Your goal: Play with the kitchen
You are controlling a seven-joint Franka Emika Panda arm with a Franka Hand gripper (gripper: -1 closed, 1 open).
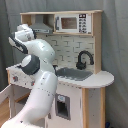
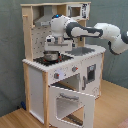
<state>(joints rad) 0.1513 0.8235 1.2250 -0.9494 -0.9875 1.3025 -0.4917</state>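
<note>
The kitchen [image 1: 92,85] is a toy of white panels and light wood. In the first exterior view its black faucet [image 1: 84,60] and grey sink [image 1: 75,74] show, while my white arm [image 1: 37,65] hides the stove side. In the second exterior view the oven door [image 2: 70,102] hangs open, swung out sideways. A small metal pot [image 2: 50,57] sits on the black stovetop [image 2: 44,61]. My gripper [image 2: 52,46] points down just above the pot, under the range hood [image 2: 47,20]. Whether it touches the pot is unclear.
A toy microwave [image 1: 72,22] sits on the top shelf beside the hood. My arm [image 2: 95,31] reaches across the sink [image 2: 84,50] from the second exterior view's right. A wooden floor [image 2: 112,107] lies in front, and a grey curtain [image 2: 10,50] hangs behind.
</note>
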